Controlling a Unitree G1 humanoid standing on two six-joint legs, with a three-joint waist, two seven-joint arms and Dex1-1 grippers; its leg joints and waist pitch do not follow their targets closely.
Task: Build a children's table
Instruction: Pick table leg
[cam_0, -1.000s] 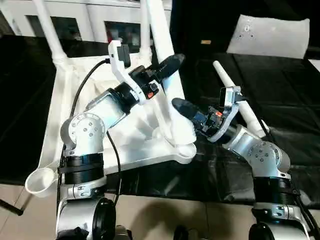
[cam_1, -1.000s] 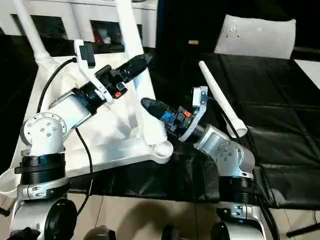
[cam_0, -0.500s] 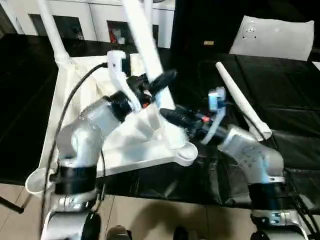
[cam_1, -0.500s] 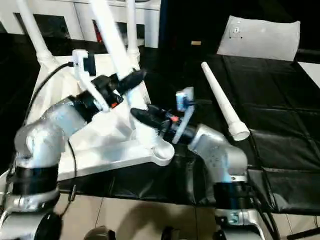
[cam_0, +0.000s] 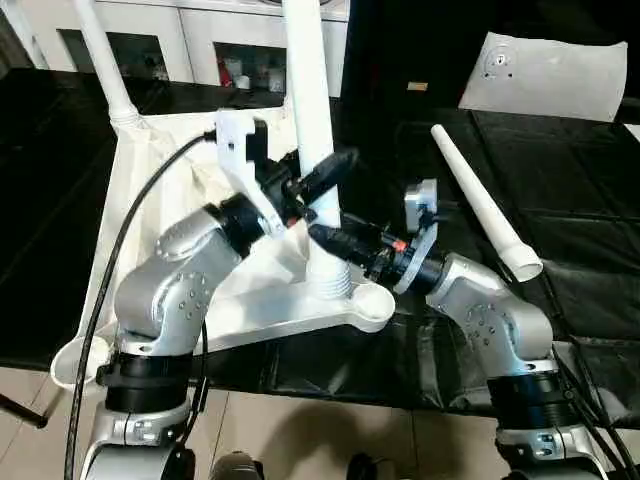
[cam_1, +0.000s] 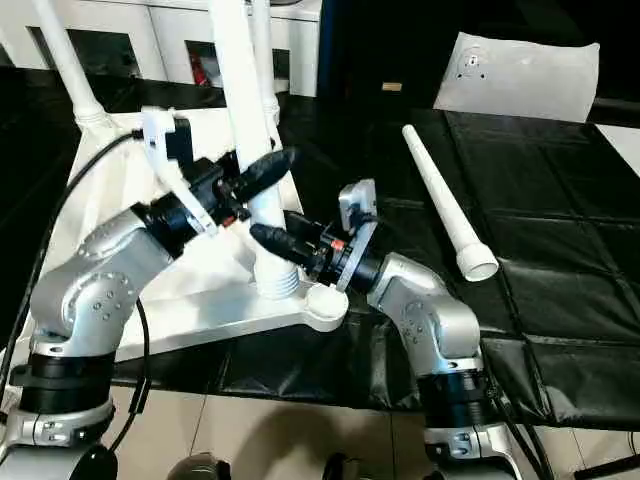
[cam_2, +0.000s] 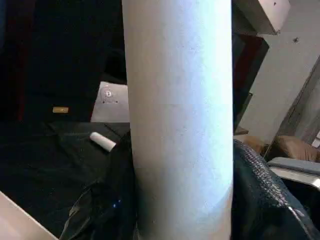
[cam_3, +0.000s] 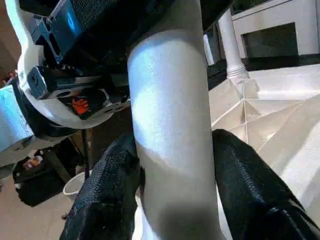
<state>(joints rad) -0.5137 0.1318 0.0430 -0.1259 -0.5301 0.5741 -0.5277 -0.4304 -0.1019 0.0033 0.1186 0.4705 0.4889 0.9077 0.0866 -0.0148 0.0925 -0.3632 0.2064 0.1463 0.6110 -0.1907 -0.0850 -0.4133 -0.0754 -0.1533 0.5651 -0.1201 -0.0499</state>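
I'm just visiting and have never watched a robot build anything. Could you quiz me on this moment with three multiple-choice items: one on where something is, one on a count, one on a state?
1. Where does the loose leg lie?
A. on the black surface beside the robot's right arm
B. on the upturned tabletop
C. inside the cabinet

2. How many legs stand up from the tabletop?
A. one
B. two
C. five

3. What are the two hands doing?
A. both hang open in the air
B. both are closed on the near leg
C. one holds the loose leg

Answers: 1 A, it lies on the dark cover, apart from the tabletop. 2 B, two rise from its corners. 3 B, the left hand and right hand clamp the near leg, fingers on both its sides in the wrist views.
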